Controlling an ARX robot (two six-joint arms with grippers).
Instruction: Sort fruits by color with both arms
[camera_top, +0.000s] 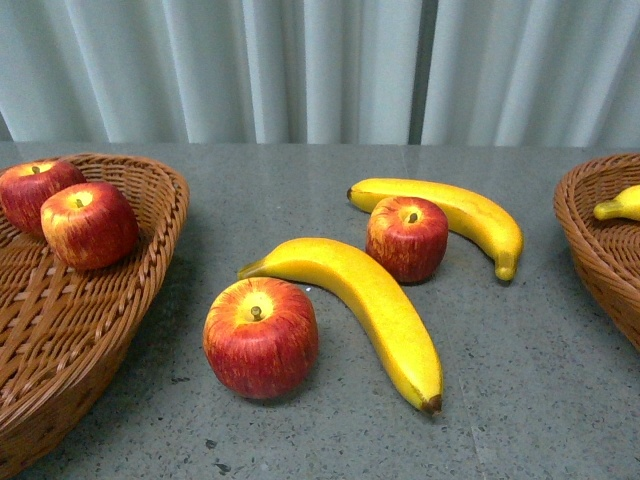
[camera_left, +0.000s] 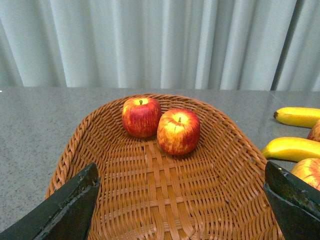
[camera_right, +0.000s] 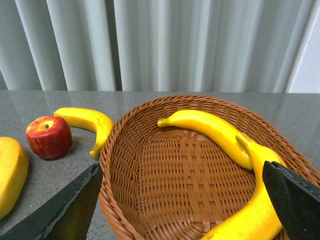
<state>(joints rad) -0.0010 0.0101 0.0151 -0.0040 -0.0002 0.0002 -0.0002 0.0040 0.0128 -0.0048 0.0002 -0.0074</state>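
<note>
Closest on the gray speckled table (camera_top: 540, 390) sits the near apple (camera_top: 260, 338). It is round and shiny, red with a yellow top and a short stem. Just beside it lies the long banana (camera_top: 372, 310), smooth, bright yellow and bent, with a dark tip at its near end. A little farther back stands the far apple (camera_top: 407, 238), and the back banana (camera_top: 455, 213) curls behind it, very close to it. Off to the left is the left basket (camera_top: 165, 215), oval and bumpy, woven from brown strips. The two basket apples (camera_top: 88, 225) sit side by side inside it, toward its far end. Off to the right is the right basket (camera_top: 590, 235), woven the same way. The right wrist view shows the two basket bananas (camera_right: 212, 130) lying in it with their ends meeting. At the very back hangs a pale curtain (camera_top: 320, 70) with long soft folds. The left gripper (camera_left: 181, 172) hovers over the near end of the left basket, and its two dark, pointed fingers (camera_left: 67, 210) are spread wide and hold nothing. The right gripper (camera_right: 181, 171) hovers over the near end of the right basket in the same way, its claw wide and holding nothing.
</note>
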